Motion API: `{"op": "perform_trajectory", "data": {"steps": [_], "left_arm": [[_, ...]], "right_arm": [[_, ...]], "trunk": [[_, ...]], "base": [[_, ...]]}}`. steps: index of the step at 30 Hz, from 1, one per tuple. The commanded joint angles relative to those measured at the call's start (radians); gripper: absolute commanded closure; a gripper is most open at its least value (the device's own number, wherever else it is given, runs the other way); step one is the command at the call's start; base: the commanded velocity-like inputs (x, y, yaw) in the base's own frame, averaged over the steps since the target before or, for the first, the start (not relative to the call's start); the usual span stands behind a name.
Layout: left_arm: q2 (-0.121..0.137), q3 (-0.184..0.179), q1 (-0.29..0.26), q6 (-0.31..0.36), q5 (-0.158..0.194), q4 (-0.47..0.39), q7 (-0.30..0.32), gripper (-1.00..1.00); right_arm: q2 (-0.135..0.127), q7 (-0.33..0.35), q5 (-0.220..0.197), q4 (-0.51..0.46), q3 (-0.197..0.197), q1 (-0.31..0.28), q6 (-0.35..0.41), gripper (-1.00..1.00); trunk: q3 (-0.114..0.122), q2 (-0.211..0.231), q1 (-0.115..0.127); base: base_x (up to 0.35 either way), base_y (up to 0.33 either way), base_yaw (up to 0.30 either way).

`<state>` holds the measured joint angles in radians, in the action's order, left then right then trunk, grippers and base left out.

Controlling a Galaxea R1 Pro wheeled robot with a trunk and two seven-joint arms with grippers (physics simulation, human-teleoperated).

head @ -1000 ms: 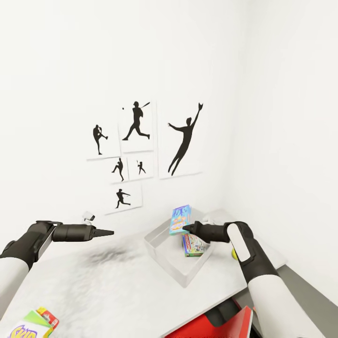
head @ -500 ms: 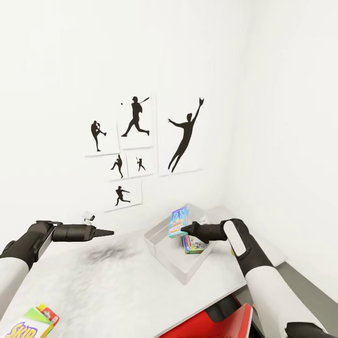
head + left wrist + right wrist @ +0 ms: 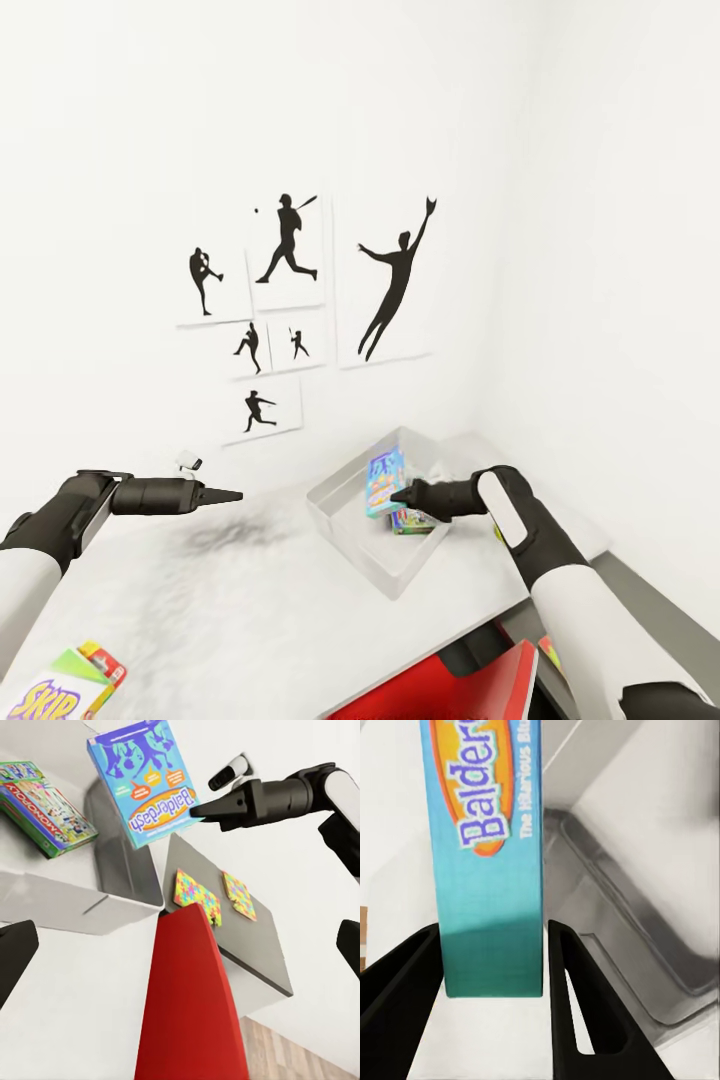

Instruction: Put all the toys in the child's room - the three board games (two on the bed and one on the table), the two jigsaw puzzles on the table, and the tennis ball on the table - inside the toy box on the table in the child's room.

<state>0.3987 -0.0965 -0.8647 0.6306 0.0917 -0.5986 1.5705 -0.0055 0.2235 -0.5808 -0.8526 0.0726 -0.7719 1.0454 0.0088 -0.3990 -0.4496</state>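
My right gripper (image 3: 400, 493) is shut on the narrow blue board game (image 3: 383, 480), holding it nearly upright over the light grey toy box (image 3: 352, 540) on the white table (image 3: 230, 610). In the right wrist view its fingers (image 3: 405, 1005) clamp the blue box's lower end (image 3: 487, 870) above the bin (image 3: 645, 945). A white-green game with red edging (image 3: 412, 519) lies inside the bin. The Skip-Bo game (image 3: 60, 690) lies at the table's near left corner. Both jigsaw puzzles (image 3: 196, 896) (image 3: 240, 895) lie on the dark grey section (image 3: 225, 945). The tennis ball (image 3: 497, 530) peeks from behind my right arm. My left gripper (image 3: 225, 494) hovers open and empty.
A red chair back (image 3: 450, 690) stands close against the table's front edge, below the bin. A small white device (image 3: 188, 462) sits at the back by the wall with the black silhouette pictures (image 3: 290, 300). The room's corner walls close off the far and right sides.
The right gripper has lowered the blue game toward the bin and turned it more upright. The whole view has shifted a little. The left arm has held still.
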Motion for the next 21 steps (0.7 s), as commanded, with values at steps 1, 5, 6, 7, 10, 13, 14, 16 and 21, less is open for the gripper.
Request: {"op": "perform_trajectory", "data": {"steps": [1,5,6,7,10,13,14,16,21], "left_arm": [[0.002,-0.008,-0.001,0.011,0.01,0.0,0.0,-1.0],[0.002,-0.008,-0.001,0.011,0.01,0.0,0.0,-1.0],[0.002,-0.008,-0.001,0.011,0.01,0.0,0.0,-1.0],[0.002,-0.008,-0.001,0.011,0.01,0.0,0.0,-1.0],[0.001,-0.008,-0.001,0.011,0.01,0.0,0.0,-1.0],[0.001,-0.009,-0.001,0.011,0.01,0.0,0.0,-1.0],[0.001,-0.009,-0.001,0.011,0.01,0.0,0.0,-1.0],[0.0,-0.009,-0.001,0.011,0.01,0.0,0.0,-1.0],[0.0,-0.009,-0.001,0.011,0.01,0.0,0.0,-1.0]], "right_arm": [[-0.004,0.01,0.009,0.0,0.016,-0.001,0.002,1.0],[-0.013,0.011,0.007,0.0,0.057,-0.001,0.002,1.0],[-0.013,0.011,0.007,0.0,0.065,-0.001,0.002,1.0],[-0.014,0.011,0.008,-0.001,0.069,-0.001,0.002,1.0],[-0.015,0.011,0.007,-0.002,0.074,-0.001,0.002,1.0],[-0.015,0.011,0.007,-0.002,0.078,-0.001,0.002,1.0],[-0.015,0.012,0.007,-0.002,0.078,-0.001,0.002,1.0],[-0.015,0.012,0.006,-0.002,0.079,-0.001,0.002,1.0],[-0.015,0.015,0.006,-0.002,0.079,-0.001,0.002,1.0]], "trunk": [[-0.002,-0.001,0.0],[-0.009,-0.001,0.0],[-0.01,-0.001,0.0],[-0.012,-0.001,0.0],[-0.017,-0.001,0.0],[-0.022,-0.001,0.0],[-0.024,-0.001,0.0],[-0.027,-0.001,0.0],[-0.035,-0.001,0.0]], "base": [[0.0,0.0,0.0],[0.0,0.0,0.0],[0.0,0.0,0.0],[0.0,0.0,0.0],[0.0,0.0,0.0],[0.0,0.0,0.0],[0.0,0.0,0.0],[0.0,0.0,0.0],[0.0,0.0,0.0]]}}
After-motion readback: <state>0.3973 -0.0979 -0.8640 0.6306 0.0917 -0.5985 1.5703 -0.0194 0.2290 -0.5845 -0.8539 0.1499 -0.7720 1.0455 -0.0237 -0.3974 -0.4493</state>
